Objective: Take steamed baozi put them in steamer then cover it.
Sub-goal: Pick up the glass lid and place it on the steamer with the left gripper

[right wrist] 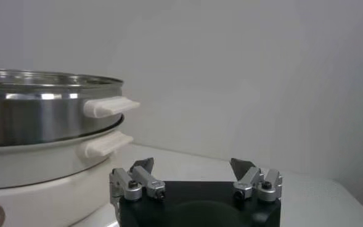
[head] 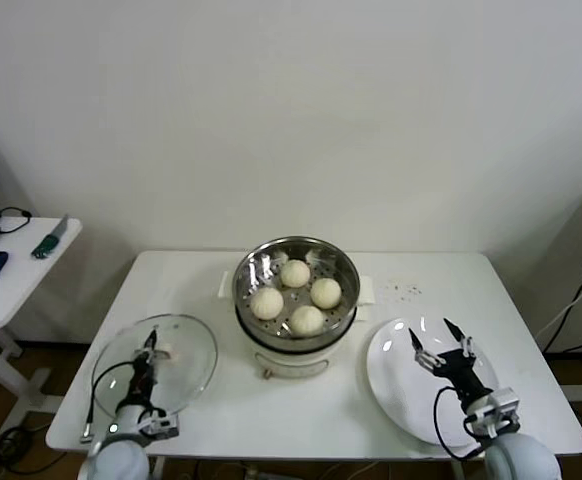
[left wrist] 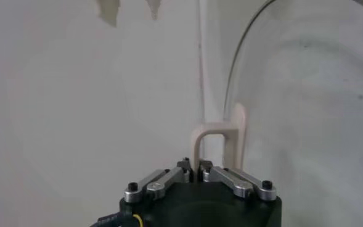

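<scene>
With all four baozi [head: 295, 295] already in the steamer [head: 296, 262], the left gripper [head: 149, 353] clamps the glass cover's [head: 176, 378] bar handle [left wrist: 220, 140], ready for lifting onto the pot, while the right gripper [head: 443, 341] waits open above the plate [head: 391, 375].

The left gripper [head: 151, 349] is seen at the near left, with its wrist low at the near edge and its fingers [left wrist: 186, 168] pointed away from the robot and pressed together. The right gripper [head: 442, 340] is held at the near right, its wrist likewise low and near, and its fingers [right wrist: 142, 166] are spread wide apart, with nothing gripped.
</scene>
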You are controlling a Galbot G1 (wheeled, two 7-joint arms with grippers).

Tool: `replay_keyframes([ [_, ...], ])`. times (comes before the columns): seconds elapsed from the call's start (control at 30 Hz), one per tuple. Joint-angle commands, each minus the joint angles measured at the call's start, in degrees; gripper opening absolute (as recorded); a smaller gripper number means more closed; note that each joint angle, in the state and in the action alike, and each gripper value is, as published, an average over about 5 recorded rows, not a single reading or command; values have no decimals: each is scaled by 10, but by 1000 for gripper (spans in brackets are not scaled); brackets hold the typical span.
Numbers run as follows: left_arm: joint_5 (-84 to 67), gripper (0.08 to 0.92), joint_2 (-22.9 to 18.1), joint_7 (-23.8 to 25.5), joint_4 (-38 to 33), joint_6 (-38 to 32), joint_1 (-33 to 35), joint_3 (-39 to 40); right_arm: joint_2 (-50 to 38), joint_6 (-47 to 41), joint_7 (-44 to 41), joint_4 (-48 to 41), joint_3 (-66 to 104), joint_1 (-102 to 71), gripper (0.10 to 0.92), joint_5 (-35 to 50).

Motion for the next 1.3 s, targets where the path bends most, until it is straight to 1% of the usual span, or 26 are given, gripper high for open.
replay_keyframes([
  [0.03, -13, 150, 23, 6, -107, 45, 43, -10, -12, -2, 2, -7, -5, 18, 823, -5],
  [0.3, -28, 150, 56, 28, -245, 112, 96, -29, -28, -4, 4, -17, -6, 34, 823, -5],
  [0.5, -54, 150, 99, 56, -324, 164, 87, -19, -51, -11, 4, -22, -8, 40, 823, -4],
  [0.63, -86, 150, 152, 82, -351, 207, 33, 35, -53, -20, 5, -24, -16, 50, 823, -7],
  [0.77, -97, 150, 195, 122, -354, 254, -62, 115, -48, -22, 6, -29, -26, 60, 823, -23],
  [0.83, -93, 150, 205, 150, -349, 280, -121, 167, -45, -22, 5, -32, -30, 63, 823, -31],
  [0.93, -68, 150, 194, 202, -332, 311, -206, 245, -39, -23, 6, -38, -33, 70, 823, -42],
  [1.03, -27, 150, 156, 249, -310, 325, -260, 296, -32, -23, 8, -42, -34, 75, 823, -48],
  [1.2, 49, 150, 73, 300, -265, 322, -285, 326, -26, -21, 9, -47, -27, 73, 823, -55],
  [1.3, 75, 150, 27, 317, -237, 321, -290, 334, -24, -21, 6, -47, -19, 67, 823, -56],
])
